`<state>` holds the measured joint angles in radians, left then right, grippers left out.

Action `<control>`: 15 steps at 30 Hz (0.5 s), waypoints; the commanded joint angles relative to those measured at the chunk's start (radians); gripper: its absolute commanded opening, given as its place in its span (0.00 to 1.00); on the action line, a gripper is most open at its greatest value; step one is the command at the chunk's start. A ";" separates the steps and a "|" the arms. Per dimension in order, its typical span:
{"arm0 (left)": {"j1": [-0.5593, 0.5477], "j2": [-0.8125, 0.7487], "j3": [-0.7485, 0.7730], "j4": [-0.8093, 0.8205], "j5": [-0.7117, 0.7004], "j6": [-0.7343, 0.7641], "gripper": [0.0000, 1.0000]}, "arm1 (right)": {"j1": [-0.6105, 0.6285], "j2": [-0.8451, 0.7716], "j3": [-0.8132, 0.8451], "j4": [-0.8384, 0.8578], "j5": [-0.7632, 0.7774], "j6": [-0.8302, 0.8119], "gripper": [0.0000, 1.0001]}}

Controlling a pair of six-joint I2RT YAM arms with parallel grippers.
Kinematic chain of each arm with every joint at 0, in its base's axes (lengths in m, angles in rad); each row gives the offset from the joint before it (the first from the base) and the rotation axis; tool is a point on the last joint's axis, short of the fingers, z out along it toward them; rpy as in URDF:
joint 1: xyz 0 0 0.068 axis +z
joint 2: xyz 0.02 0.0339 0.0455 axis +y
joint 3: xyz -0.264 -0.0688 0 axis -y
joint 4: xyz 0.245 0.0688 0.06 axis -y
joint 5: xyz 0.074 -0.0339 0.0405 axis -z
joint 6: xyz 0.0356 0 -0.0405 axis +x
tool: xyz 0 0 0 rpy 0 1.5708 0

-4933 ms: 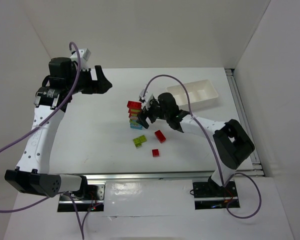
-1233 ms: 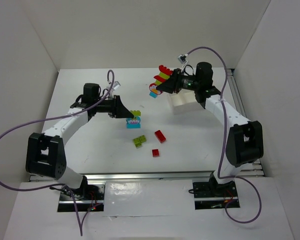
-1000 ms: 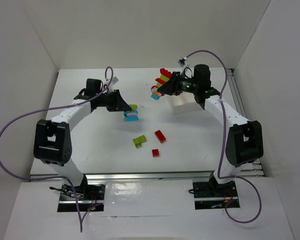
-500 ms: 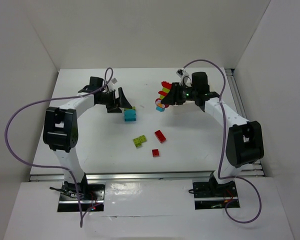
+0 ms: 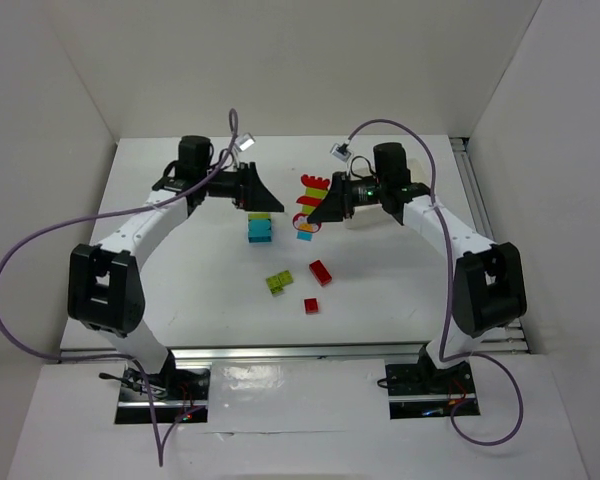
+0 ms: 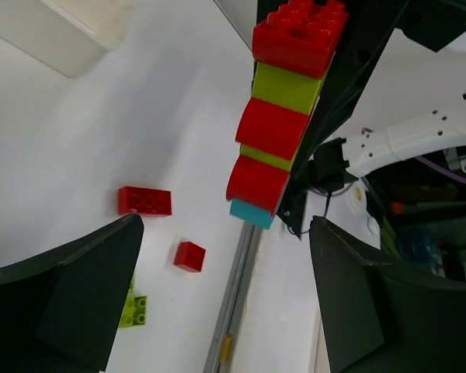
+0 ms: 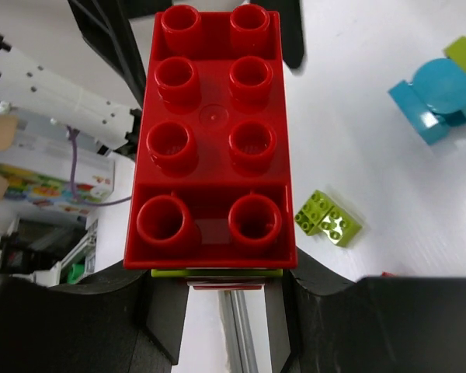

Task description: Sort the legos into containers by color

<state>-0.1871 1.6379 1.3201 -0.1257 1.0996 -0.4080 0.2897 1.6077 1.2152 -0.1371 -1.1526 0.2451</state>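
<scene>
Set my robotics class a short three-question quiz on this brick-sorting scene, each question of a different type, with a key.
1. True or false: the left gripper holds a brick.
2. Which colour appears only once in the stack held by the right gripper? A red, B lime, C cyan.
3. Fill in: ___ loose red bricks lie on the table.
Key: 1 false; 2 C; 3 two.
</scene>
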 commanded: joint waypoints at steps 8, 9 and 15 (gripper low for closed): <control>-0.121 0.063 0.037 0.015 0.118 0.060 0.97 | 0.028 0.015 0.076 0.073 -0.071 0.014 0.20; -0.121 0.063 0.037 0.015 0.127 0.060 0.97 | 0.028 0.015 0.076 0.083 -0.071 0.025 0.20; -0.149 0.074 0.037 0.024 0.164 0.069 0.85 | 0.038 0.034 0.067 0.152 -0.061 0.082 0.20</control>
<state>-0.3229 1.7020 1.3201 -0.1307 1.1984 -0.3847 0.3164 1.6295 1.2400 -0.0799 -1.1927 0.2951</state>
